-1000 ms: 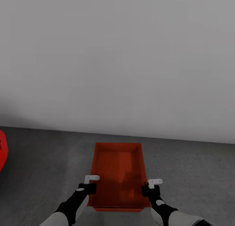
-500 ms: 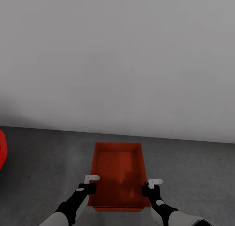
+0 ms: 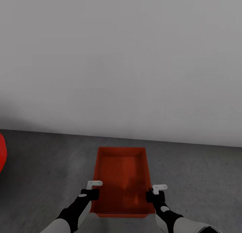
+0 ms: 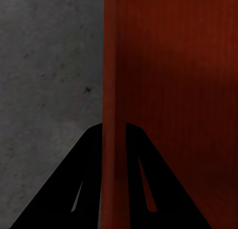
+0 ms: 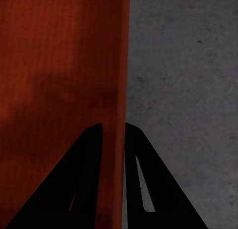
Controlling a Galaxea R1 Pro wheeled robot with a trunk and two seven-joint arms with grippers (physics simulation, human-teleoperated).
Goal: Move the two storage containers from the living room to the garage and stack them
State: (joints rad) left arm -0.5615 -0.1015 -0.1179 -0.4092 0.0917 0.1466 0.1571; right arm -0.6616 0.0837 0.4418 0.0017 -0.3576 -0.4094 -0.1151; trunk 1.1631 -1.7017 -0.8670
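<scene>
Holding one orange-red bin [image 3: 122, 179] by both long sides, out in front over the dark concrete floor [image 3: 195, 179], near the pale grey wall [image 3: 121, 58]. Left gripper [image 3: 91, 192] pinching the bin's left wall [image 4: 113, 90], one finger [image 4: 82, 184] outside and one inside. Right gripper [image 3: 154, 194] pinching the right wall [image 5: 118, 90] the same way, fingers [image 5: 144, 184] straddling it. Cannot tell whether the bin is touching the floor or hanging just above it. Something red [image 3: 2, 155] peeking in at the far left edge.
</scene>
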